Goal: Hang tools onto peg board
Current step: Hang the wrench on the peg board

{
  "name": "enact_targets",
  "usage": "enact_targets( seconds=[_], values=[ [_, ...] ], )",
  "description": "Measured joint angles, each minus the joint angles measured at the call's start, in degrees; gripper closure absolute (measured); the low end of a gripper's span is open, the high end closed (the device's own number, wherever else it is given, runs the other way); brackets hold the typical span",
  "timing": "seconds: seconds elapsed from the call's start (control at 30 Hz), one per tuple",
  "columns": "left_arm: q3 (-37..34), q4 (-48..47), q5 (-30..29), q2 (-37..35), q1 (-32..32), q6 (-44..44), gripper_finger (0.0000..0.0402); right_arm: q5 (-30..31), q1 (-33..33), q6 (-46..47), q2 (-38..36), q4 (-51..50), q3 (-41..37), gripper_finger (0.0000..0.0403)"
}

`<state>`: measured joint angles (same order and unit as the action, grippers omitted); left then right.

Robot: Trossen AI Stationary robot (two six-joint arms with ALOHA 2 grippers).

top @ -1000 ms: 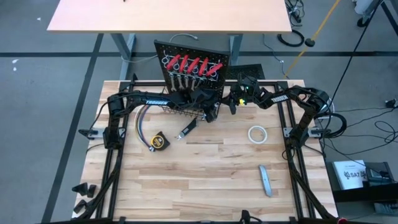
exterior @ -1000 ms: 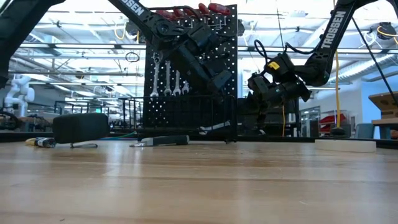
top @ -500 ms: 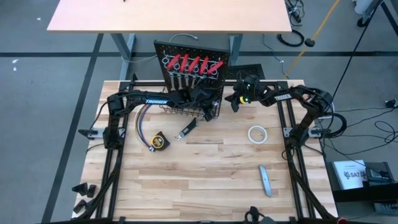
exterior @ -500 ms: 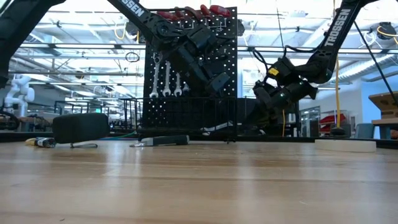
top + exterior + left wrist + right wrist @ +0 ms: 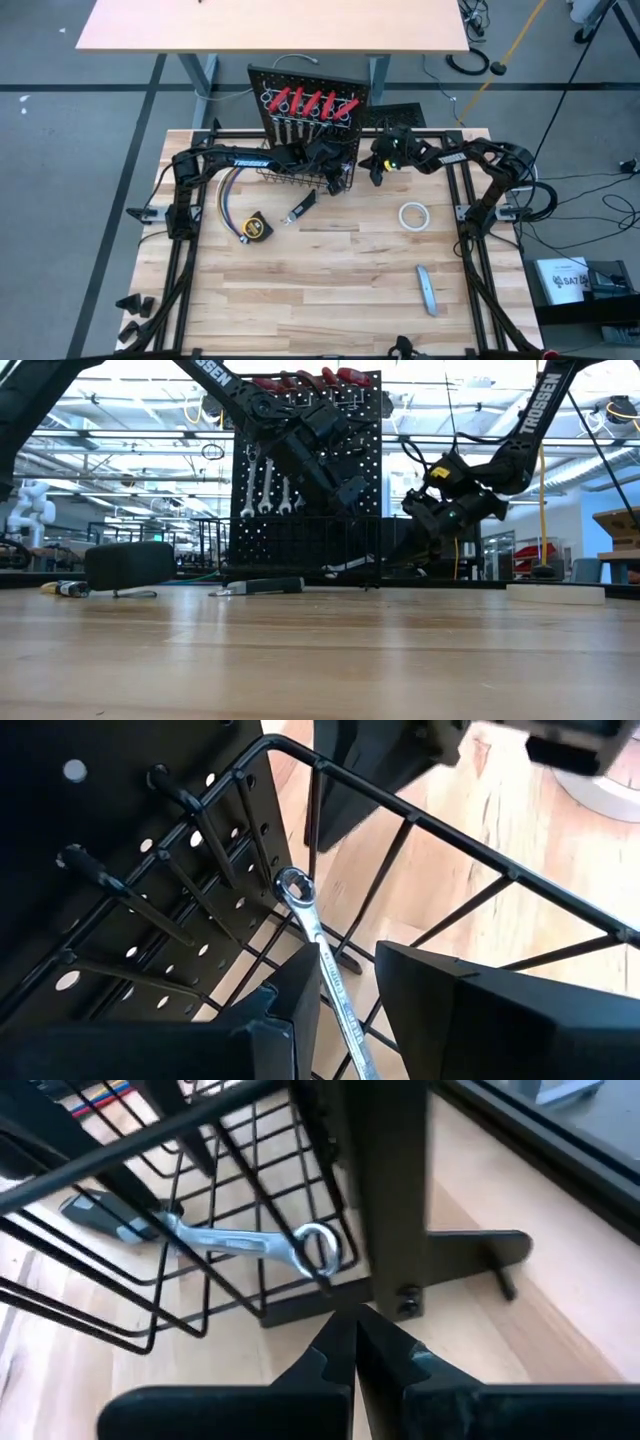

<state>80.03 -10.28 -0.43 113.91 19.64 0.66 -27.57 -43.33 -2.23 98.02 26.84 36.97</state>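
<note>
Part open and empty over a silver wrench (image 5: 325,955) inside the wire basket (image 5: 520,880), the left gripper (image 5: 345,1010) hangs by the peg board (image 5: 305,85); the right gripper (image 5: 355,1345) hovers beside it, jaws closed, empty.

Even overhead light; low view backlit; right wrist blurred.

The worktop (image 5: 330,290) is a pale wooden surface made of planks. On it lie a yellow tape measure (image 5: 256,228), a black-handled knife (image 5: 301,207) just beside it, a white tape roll (image 5: 413,216) and a grey bar (image 5: 427,290). The peg board (image 5: 308,100) stands at its far edge, next to a bundle of coloured wires (image 5: 226,195).
</note>
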Motion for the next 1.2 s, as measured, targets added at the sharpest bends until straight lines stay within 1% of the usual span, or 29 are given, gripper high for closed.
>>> enact_targets(
  seconds=[0.1, 0.2, 0.57, 0.63, 0.7, 0.77, 0.87, 1.07, 1.2],
  values=[
    [0.0, -0.1, 0.3, 0.0, -0.1, 0.1, 0.0295, 4.3, 0.5, 0.3, 0.0, 0.2, 0.0, 0.0403],
    [0.0, -0.2, 0.3, 0.0, -0.1, 0.1, 0.0295, 5.2, 1.0, 0.0, 0.0, 1.6, 0.0, 0.0403],
    [0.0, -0.9, 0.3, 0.0, -0.2, 0.1, 0.0295, 5.3, 2.0, -4.4, 0.0, 2.3, 0.0, 0.0403],
    [0.0, -1.0, 0.3, 0.0, -0.2, 0.1, 0.0295, 4.3, 1.9, -5.2, -0.1, 1.3, 0.0, 0.0402],
    [0.0, -1.0, 0.3, 0.0, -0.2, 0.0, 0.0295, 1.4, 1.7, -8.4, -0.9, -2.5, 0.0, 0.0395],
    [0.0, -1.1, 0.3, 0.0, -0.2, 0.0, 0.0295, -1.4, 1.7, -11.9, -2.2, -6.6, 0.0, 0.0378],
    [0.0, -1.1, 0.3, 0.0, -0.2, 0.1, 0.0295, -1.2, 2.7, -16.0, -3.3, -9.3, 0.0, 0.0340],
    [0.0, -1.2, 0.3, 0.0, -0.2, 0.1, 0.0295, -0.1, 4.8, -18.4, -2.4, -3.4, 0.0, 0.0249],
    [0.0, -1.2, 0.3, 0.0, -0.2, 0.2, 0.0295, 1.0, 5.0, -19.0, -2.1, -2.7, 0.0, 0.0213]
  ],
)
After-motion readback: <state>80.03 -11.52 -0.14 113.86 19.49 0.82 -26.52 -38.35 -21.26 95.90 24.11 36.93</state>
